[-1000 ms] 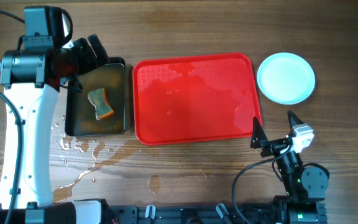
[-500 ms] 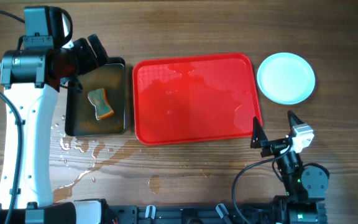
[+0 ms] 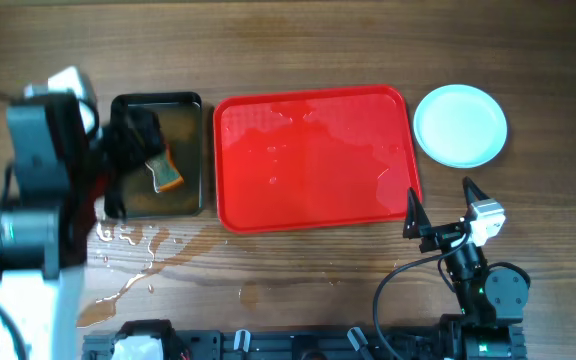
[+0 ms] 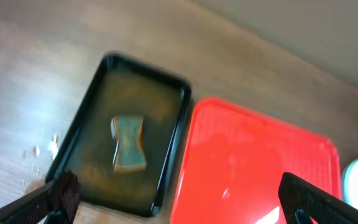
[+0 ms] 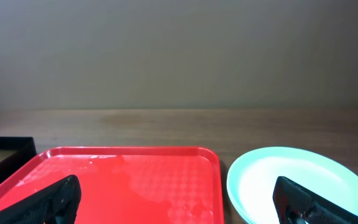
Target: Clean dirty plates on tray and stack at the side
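Observation:
The red tray (image 3: 313, 158) lies mid-table, wet and with no plate on it; it also shows as the red tray (image 4: 253, 168) and red tray (image 5: 117, 180). To its right, on the wood, sit the pale blue plates (image 3: 460, 125), seen as one round disc, so I cannot tell how many are stacked. The plates (image 5: 297, 180) look clean. My right gripper (image 3: 441, 203) is open near the tray's near right corner, holding nothing. Blurred over the black tray's left part, my left gripper (image 3: 131, 150) is open and empty.
A black tray (image 3: 158, 155) of brownish water stands left of the red tray, with an orange-and-green sponge (image 3: 163, 170) lying in it. The sponge (image 4: 129, 144) is apart from my fingers. Water puddles (image 3: 133, 245) spread on the wood near the front left.
My left arm has swung back toward the table's near edge, with its gripper now over the black tray. The right arm, the plates and the red tray have not moved.

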Robot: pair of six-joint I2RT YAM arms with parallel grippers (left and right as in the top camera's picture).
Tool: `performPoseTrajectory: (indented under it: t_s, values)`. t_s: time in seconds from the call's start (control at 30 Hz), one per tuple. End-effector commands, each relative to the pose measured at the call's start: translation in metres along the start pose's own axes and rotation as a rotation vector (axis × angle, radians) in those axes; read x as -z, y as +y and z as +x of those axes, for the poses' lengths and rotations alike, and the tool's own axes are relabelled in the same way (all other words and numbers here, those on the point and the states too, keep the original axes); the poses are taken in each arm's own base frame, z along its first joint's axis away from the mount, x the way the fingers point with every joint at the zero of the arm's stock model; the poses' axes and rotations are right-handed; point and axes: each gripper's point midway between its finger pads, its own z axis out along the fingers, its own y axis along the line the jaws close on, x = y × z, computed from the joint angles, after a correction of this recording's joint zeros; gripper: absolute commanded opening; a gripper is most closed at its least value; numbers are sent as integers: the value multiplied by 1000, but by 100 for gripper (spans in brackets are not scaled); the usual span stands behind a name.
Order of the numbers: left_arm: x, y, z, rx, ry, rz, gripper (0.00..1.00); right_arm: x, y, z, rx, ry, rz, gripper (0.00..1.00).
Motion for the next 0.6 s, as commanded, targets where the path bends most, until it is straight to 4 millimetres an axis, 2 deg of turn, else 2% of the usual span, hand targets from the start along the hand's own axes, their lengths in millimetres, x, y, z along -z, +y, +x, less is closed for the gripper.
performPoseTrajectory:
  t_s: [0.0, 0.07, 0.17, 0.33, 0.43, 0.57]
  values:
    - [13, 29, 53, -18, -12, -27, 100, 0, 4, -2, 21, -9, -21, 100]
    - [23, 37, 64, -17, -84, -20, 100, 0, 4, -2, 21, -8, -21, 100]
    - [28, 51, 72, -11, -217, -26, 100, 0, 4, -2, 21, -8, -21, 100]
    - [28, 52, 72, -55, -411, 43, 100, 0, 4, -2, 20, -8, -21, 100]
    - [25, 49, 64, -45, -577, 109, 100, 0, 4, -2, 21, -8, -21, 100]
    - [7, 49, 65, -46, -695, 153, 100, 0, 4, -2, 21, -8, -21, 100]
